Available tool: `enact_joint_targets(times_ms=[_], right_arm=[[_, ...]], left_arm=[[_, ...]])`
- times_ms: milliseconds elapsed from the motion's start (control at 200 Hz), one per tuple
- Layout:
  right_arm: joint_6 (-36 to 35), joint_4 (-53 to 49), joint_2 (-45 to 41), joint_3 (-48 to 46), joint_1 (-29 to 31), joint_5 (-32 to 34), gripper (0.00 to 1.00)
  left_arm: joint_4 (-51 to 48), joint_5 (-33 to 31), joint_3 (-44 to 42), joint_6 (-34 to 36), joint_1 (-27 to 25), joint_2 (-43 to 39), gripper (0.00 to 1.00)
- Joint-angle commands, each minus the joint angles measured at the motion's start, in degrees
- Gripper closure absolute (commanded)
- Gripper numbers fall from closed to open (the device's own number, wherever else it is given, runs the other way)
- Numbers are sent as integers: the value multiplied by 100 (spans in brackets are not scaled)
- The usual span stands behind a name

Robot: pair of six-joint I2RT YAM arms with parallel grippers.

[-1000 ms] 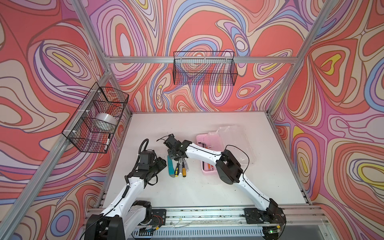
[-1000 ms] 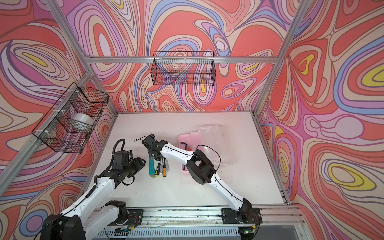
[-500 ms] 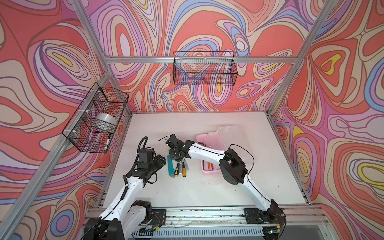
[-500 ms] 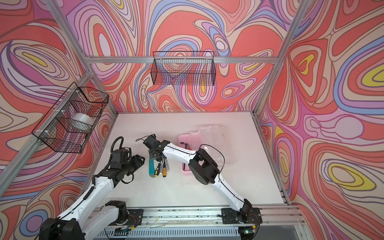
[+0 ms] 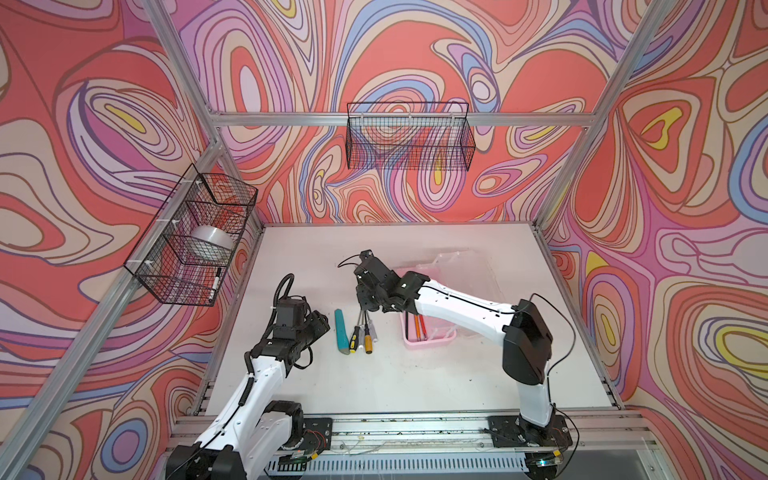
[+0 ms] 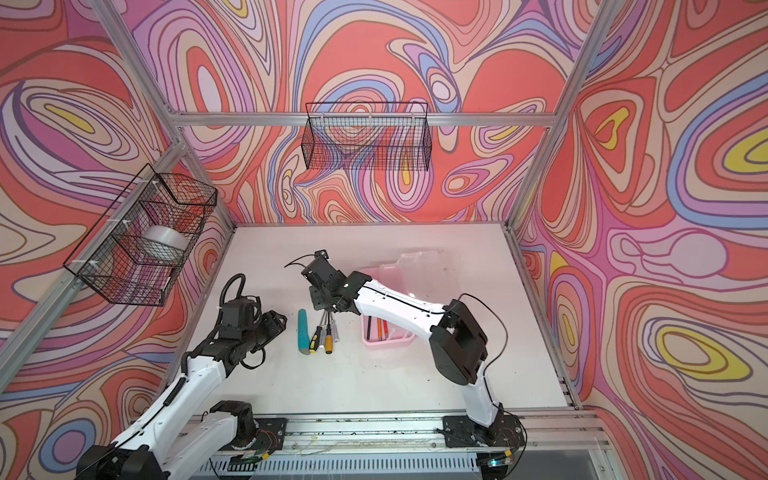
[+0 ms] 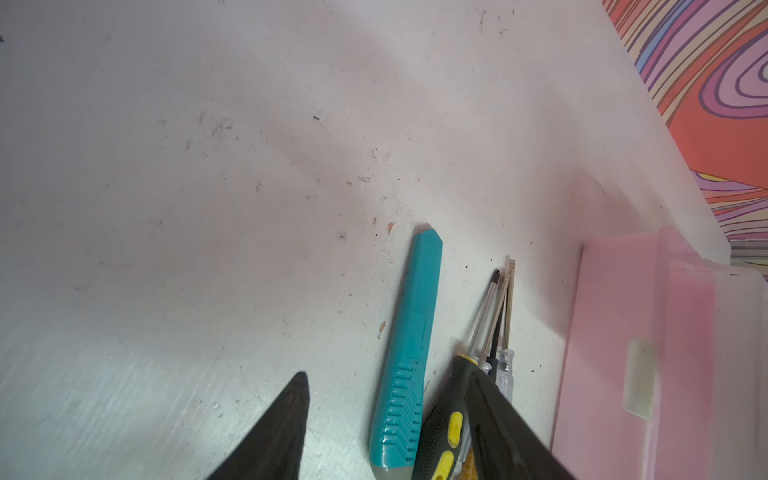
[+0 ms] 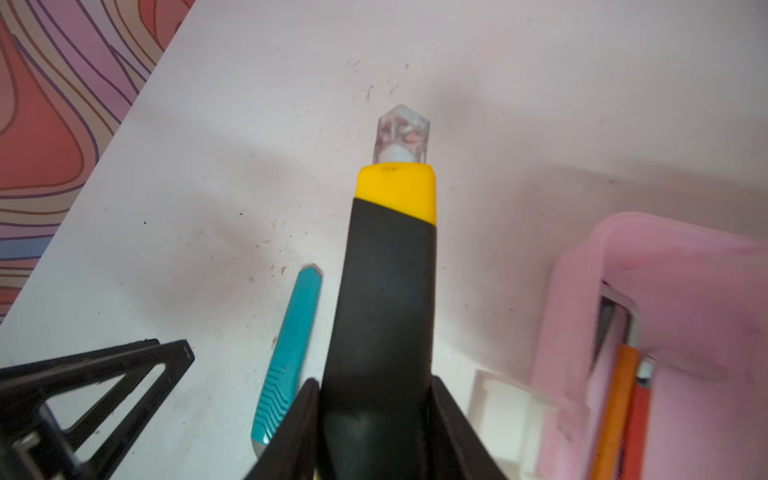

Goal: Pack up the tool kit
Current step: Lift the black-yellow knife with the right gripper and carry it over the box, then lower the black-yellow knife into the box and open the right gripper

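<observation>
The tool kit case has a pink base [image 5: 428, 338] [image 8: 673, 291] and a clear lid [image 5: 461, 270] lying open to its right. Orange rods [image 5: 419, 326] lie inside. My right gripper [image 5: 368, 301] [image 8: 376, 386] is shut on the yellow-black knife [image 8: 390, 270], just left of the case. The teal knife [image 5: 341, 332] [image 7: 409, 353] and four small screwdrivers [image 5: 363, 336] [image 7: 494, 316] lie on the table. My left gripper [image 5: 320, 328] [image 7: 386, 382] is open at the teal knife's handle end, one finger over a black-yellow screwdriver handle [image 7: 444, 432].
A black wire basket [image 5: 195, 245] on the left wall holds a tape roll [image 5: 212, 245] and a marker. Another wire basket [image 5: 409, 141] hangs on the back wall. The white table [image 5: 395, 382] is bounded by aluminium frame rails.
My right gripper has closed tighter on the yellow-black knife and shifted slightly right, its elbow swinging right. The left arm has barely moved.
</observation>
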Motion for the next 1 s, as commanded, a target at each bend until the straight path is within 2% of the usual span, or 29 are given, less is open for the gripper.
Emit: enact_joint_targets(times_ms=[0,235,426,726,881,991], right_arm=[[28,-293,-738,-581,-188,623,60],[291,-722,-1850,-1736,-563,875,60],[431,-745,-2039,-2198,-719,1112,60],[465,-472,-2162,-2693,-1012,1044,57],[446,-674,-1974,-2544,-1034,1150,40],[436,-787,-2001,-2396,-1036,1198,36]], left_arm=[[-70,-96,326,148,42,5,40],[103,-9,271,178,25,45,41],[169,-29,344,160,-193,259,42],[174,-357,517,108,-640,528,43],[224,-388,620,103,-756,742,42],[268,-402,639,90,-812,824,42]])
